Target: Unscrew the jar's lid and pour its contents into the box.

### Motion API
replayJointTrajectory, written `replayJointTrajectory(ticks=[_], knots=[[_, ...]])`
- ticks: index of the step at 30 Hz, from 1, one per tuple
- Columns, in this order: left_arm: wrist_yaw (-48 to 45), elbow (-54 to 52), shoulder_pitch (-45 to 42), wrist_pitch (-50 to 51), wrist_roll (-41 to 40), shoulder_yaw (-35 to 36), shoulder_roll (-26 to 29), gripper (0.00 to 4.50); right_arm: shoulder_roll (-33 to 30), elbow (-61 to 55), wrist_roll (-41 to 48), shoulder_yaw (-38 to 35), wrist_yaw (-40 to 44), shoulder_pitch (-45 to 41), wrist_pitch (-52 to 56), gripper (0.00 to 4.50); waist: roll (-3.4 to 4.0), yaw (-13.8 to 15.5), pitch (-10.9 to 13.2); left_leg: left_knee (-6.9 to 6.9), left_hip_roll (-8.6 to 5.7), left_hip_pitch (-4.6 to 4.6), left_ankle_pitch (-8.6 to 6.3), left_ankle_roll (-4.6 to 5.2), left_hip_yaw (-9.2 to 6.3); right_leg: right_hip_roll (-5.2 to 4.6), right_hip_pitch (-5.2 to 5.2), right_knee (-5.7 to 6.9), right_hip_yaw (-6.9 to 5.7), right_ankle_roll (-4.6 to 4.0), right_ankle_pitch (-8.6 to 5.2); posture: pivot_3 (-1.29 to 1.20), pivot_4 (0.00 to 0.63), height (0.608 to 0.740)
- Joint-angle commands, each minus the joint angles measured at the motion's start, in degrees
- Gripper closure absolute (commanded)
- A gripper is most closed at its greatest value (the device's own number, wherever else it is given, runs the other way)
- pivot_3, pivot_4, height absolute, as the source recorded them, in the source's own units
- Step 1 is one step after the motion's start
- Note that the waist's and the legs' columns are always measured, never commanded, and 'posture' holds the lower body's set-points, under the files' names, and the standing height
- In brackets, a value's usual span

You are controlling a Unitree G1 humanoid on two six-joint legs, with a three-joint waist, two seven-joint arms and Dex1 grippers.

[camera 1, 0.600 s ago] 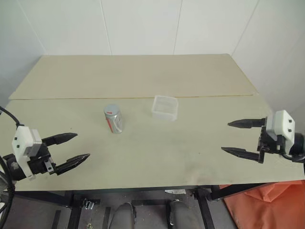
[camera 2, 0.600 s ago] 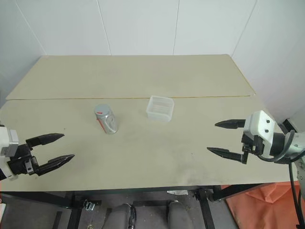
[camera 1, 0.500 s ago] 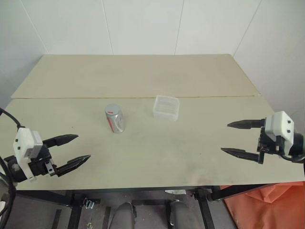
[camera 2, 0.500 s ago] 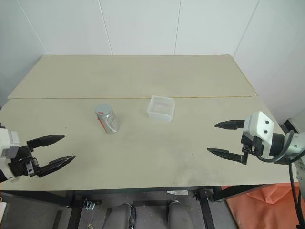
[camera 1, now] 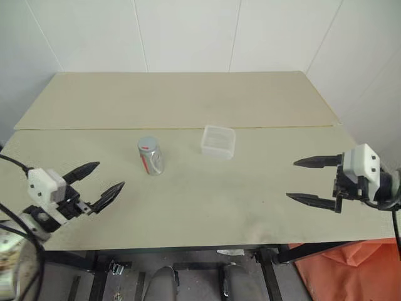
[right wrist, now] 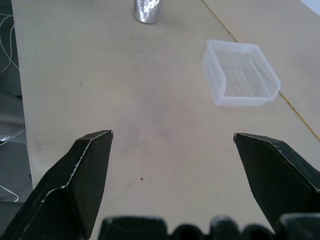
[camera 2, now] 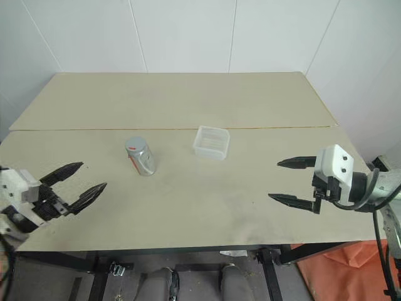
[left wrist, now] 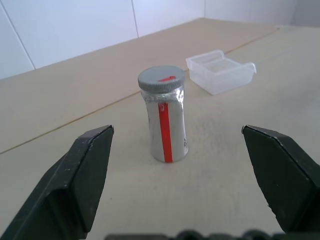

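Nearby, jar [camera 1: 150, 156], box [camera 1: 218, 141] apart

Left hand [camera 1: 100, 181] and right hand [camera 1: 307, 180] hover, fingers spread wide.

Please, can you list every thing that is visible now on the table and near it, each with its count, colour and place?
jar: one, silvery body with a white and red label, upright on the table, left of the box and apart from it.
lid: one, grey with a red mark, on top of the jar.
box: one, translucent clear, on the table right of the jar, nothing visible inside.
table: one, pale beige, with a seam running across it behind the jar and box.
orange sheet: one, on the floor below the table's right corner.
left tool: one, black fingers, open, near the table's left front edge, holding nothing.
right tool: one, black fingers, open, at the table's right side, holding nothing.
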Motion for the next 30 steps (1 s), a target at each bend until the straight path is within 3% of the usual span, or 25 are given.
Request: replayJointTrajectory(ticks=[1, 9, 15, 30], knots=[[2.99, 1.52, -1.36, -5.21, 4.37, -3.66, -2.16, 0.02, 0.54, -0.82, 0.11, 0.92, -0.63, -2.20, -1.09, 0.00, 0.00, 0.04, 0.00, 0.00, -0.01, 0.00, 0.00, 0.00, 0.00, 0.01, 0.00, 0.01, 0.01, 0.00, 0.01, 0.00, 0.150, 0.740], [7.22, 18.38, -11.56, -15.60, 12.76, -10.02, -5.18, 0.02, 0.38, -2.45, 0.23, 0.23, -1.59, 0.29, 0.12, 0.00, -0.03, 0.46, -0.02, 0.06, -0.03, 0.10, 0.01, 0.01, -0.04, 0.06, 0.12, 0.04, 0.04, 0.03, 0.04, 0.00, 0.150, 0.740], [7.26, 25.24, -15.95, -19.38, 13.17, -13.70, -7.61, 0.02, -0.75, -4.87, 0.43, -3.80, -3.19, 5.13, 1.01, 0.00, -0.03, 0.60, -0.03, 0.04, -0.06, 0.00, 0.00, 0.01, -0.03, 0.03, 0.11, -0.07, 0.05, 0.36, 0.24, 0.00, 0.150, 0.740], [11.27, 44.31, -29.92, -28.95, 17.43, -18.69, -12.59, 0.02, -0.66, -9.53, 0.68, -5.09, -7.26, 8.08, 3.89, 0.00, -0.05, 0.54, -0.04, 0.09, -0.08, 0.06, 0.01, 0.01, -0.06, 0.05, 0.22, -0.10, 0.06, 0.45, 0.31, 0.00, 0.150, 0.740]])
